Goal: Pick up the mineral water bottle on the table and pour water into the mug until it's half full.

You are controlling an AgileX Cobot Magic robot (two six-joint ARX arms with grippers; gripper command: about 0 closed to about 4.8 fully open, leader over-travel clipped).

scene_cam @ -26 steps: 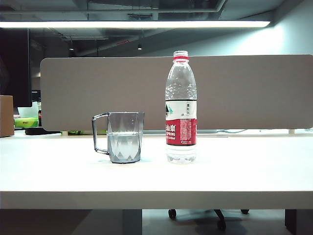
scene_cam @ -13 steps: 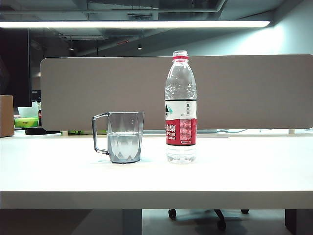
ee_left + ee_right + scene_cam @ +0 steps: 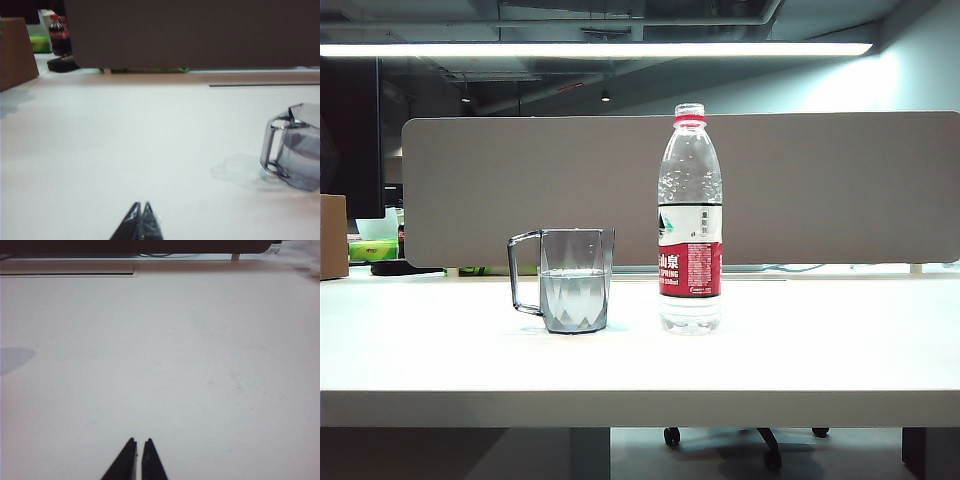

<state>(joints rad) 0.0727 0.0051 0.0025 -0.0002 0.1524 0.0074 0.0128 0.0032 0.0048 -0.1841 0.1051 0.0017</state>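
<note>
No visible change from the earlier exterior frames: mug and bottle sit where they were, no arm in that view.

Exterior view, left to right: brown cardboard box (image 3: 333, 236) at far left edge, green items behind it. Mug (image 3: 575, 279), grey-tinted, faceted, stands upright on the table (image 3: 820, 350), handle pointing left, water (image 3: 576, 285) filling roughly the lower half. Just beside it on the right, not touching, the mineral water bottle (image 3: 690, 220) stands upright, uncapped, red neck ring, red and white label, partly filled. Grey partition panel (image 3: 820, 185) spans behind both.

Left wrist view: cola bottle (image 3: 60, 37) far back by the box; left gripper (image 3: 140, 210) low over bare table, fingertips pressed together, holding nothing. Mug (image 3: 295, 150) well apart from it, handle towards the gripper side.

Right wrist view: right gripper (image 3: 139, 445) over bare table, tips nearly together with only a thin slit between, holding nothing. Bottle not seen here.
</note>
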